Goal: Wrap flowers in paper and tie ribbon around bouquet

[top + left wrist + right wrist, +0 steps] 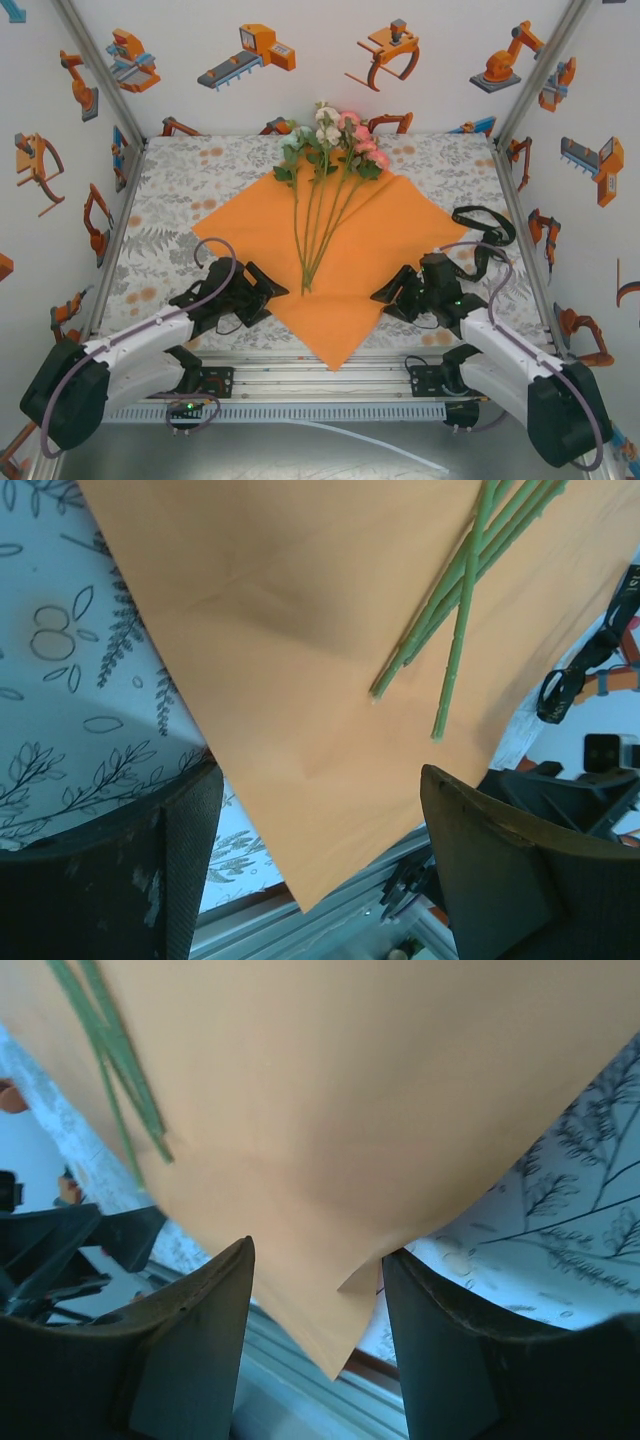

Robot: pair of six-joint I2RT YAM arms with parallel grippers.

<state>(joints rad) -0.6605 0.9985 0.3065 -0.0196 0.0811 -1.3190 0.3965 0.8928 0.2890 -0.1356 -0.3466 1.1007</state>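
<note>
At centre: flowers (326,190) on paper (400,232), blooms toward 12 o'clock
Left gripper (268,291): wide, 8 o'clock
Right gripper (386,293): apart, 4 o'clock

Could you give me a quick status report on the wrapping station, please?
Left gripper open, right gripper open, both low at near edges of the paper. Flowers flat on it, unwrapped. Ribbon loose beside right arm.

Matt orange paper (400,230) lies creased on printed cloth (200,170); the scuffed black plastic fingers (130,880) look dull.
</note>
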